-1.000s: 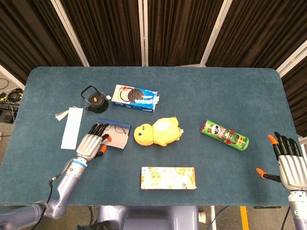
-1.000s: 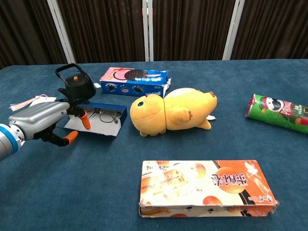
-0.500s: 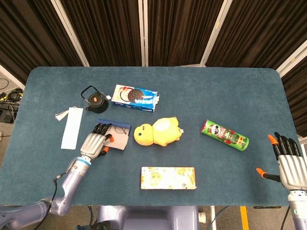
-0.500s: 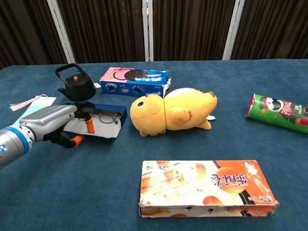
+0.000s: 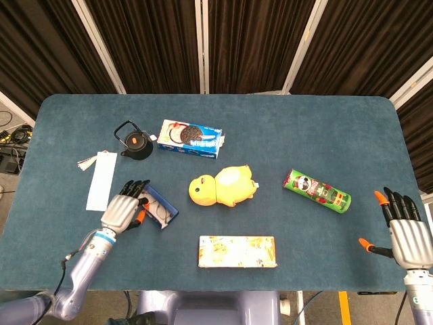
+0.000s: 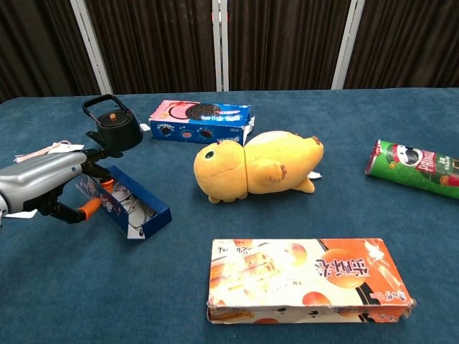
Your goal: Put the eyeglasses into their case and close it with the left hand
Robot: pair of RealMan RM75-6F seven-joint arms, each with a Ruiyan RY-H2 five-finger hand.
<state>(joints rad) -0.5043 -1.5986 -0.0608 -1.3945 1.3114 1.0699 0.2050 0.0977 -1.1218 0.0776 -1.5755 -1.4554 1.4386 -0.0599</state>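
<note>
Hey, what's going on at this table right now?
The robot's left hand is gripping the left side of a blue eyeglass case, which lies open with the eyeglasses inside it, so the lid is not yet closed. The right hand hovers open at the table's far right edge, holding nothing. A yellow plush duck, a teapot and snack boxes sit untouched around them.
</note>
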